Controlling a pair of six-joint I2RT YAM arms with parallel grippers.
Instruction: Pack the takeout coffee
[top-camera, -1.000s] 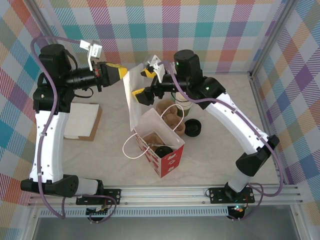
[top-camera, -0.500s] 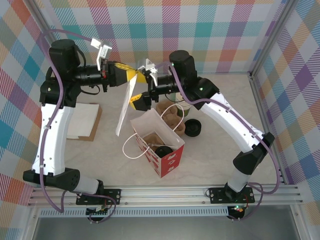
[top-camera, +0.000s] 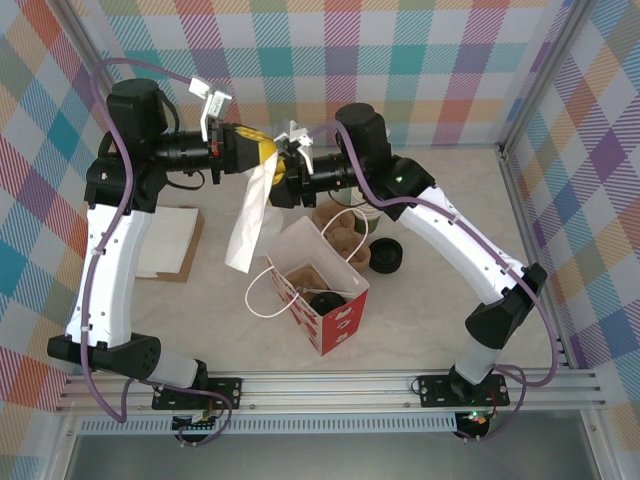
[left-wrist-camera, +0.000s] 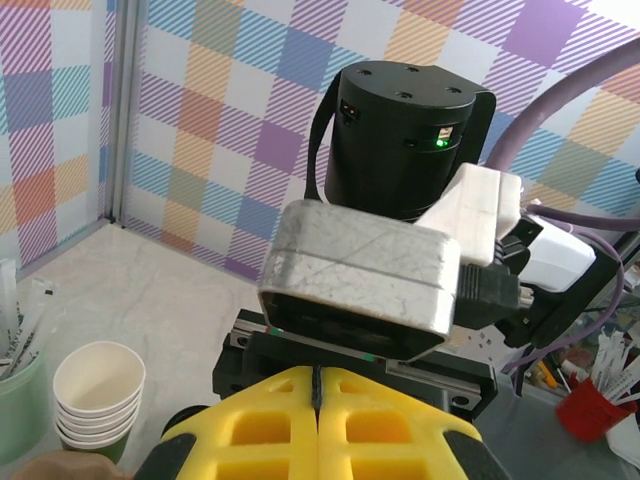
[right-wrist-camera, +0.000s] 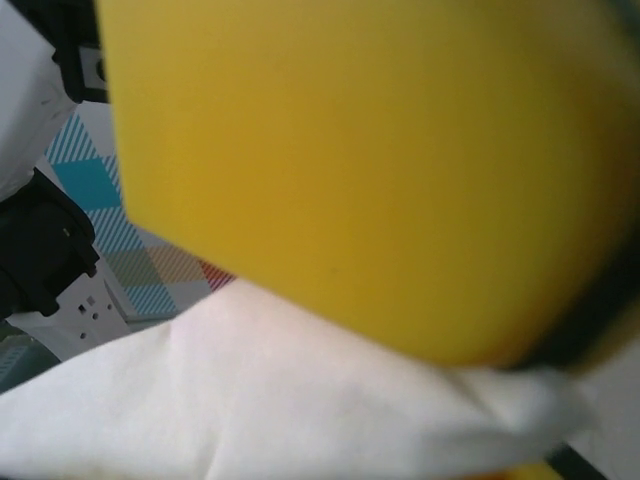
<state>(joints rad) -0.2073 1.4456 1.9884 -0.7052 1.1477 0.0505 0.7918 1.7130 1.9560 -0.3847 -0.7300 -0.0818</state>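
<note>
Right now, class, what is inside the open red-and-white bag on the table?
Inside the red-and-white bag, a round black lid and some brown cardboard show. Whatever sits under the lid is covered, so no cup can be seen.

A flat white paper bag (top-camera: 244, 222) is seen hanging above a pale marbled table (top-camera: 200, 320). A red-and-white paper carrier bag (top-camera: 338, 322) with white cord handles is stood open near it. White napkins (top-camera: 165, 240) are laid on a brown board (top-camera: 190, 262). A stack of lidless green paper cups (left-wrist-camera: 97, 395) is set beside a pale green pot of white stirrers (left-wrist-camera: 15, 395).
</note>
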